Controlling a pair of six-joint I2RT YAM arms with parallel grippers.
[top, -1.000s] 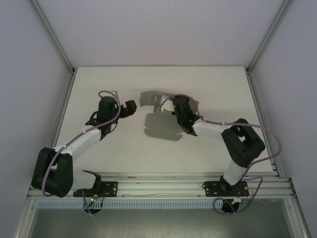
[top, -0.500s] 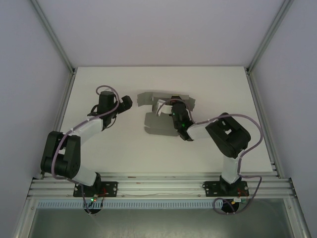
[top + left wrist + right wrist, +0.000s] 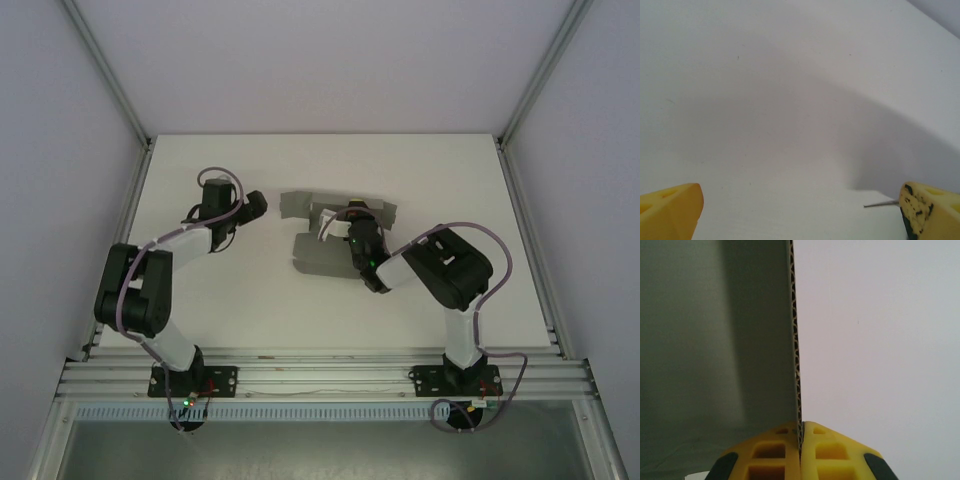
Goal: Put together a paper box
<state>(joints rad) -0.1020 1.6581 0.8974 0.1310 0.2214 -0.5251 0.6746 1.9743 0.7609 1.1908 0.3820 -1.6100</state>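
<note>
Paper box (image 3: 318,256): partly folded corrugated sheet at the table's (image 3: 230,300) centre. Right gripper (image 3: 801,430) is clamped on one panel's edge. Left gripper (image 3: 256,207), jaws wide apart and empty, is over the table left of centre. Judged light, stiff, easily creased; hold by panel edges.

Overhead rear view of whole table (image 3: 200,170); wrist cameras close-up past own jaws.

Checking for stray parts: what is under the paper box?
White table shows around the paper box; anything beneath the sheet is covered. The right gripper pinches one panel's edge.
</note>
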